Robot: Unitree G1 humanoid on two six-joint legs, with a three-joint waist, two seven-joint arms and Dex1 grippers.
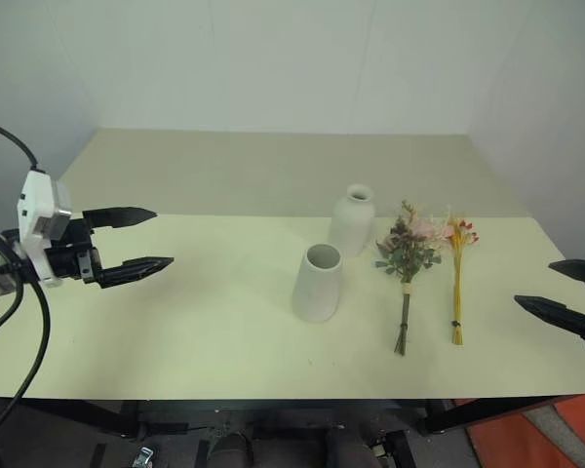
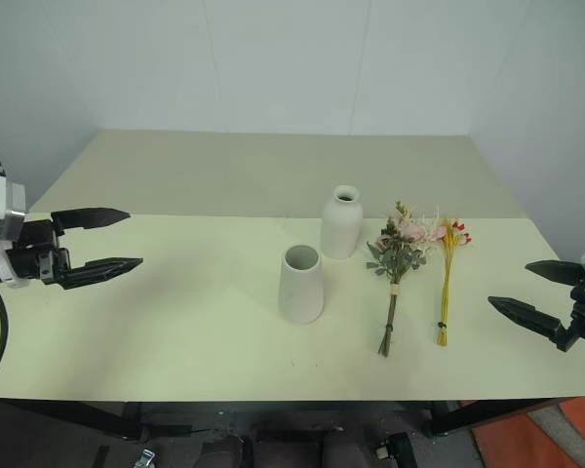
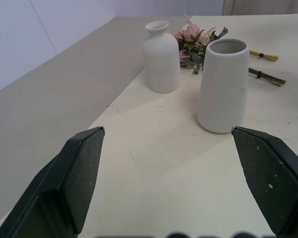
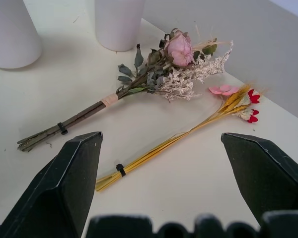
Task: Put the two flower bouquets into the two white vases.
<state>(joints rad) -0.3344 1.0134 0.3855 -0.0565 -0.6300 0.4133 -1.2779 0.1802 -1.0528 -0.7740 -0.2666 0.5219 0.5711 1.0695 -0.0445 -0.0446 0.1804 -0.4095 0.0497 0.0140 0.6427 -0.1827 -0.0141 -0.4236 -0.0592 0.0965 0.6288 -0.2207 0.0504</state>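
Two white vases stand mid-table: a tapered cone vase (image 1: 318, 283) with a wide mouth in front, and a bottle-shaped vase (image 1: 353, 220) with a narrow neck behind it. Right of them both bouquets lie flat, heads toward the far side. The fuller bunch (image 1: 408, 263) has pink roses, cream sprigs and green leaves. The slim bunch (image 1: 458, 273) has yellow stalks and small pink-red blossoms. My left gripper (image 1: 136, 240) hovers open over the table's left part, well away from the vases. My right gripper (image 1: 564, 291) is open at the right edge, short of the slim bunch (image 4: 188, 133).
The pale table (image 1: 205, 331) ends in a front edge close to me, with a darker beige stretch (image 1: 234, 171) behind it running to a white wall. Bare tabletop lies between my left gripper and the vases.
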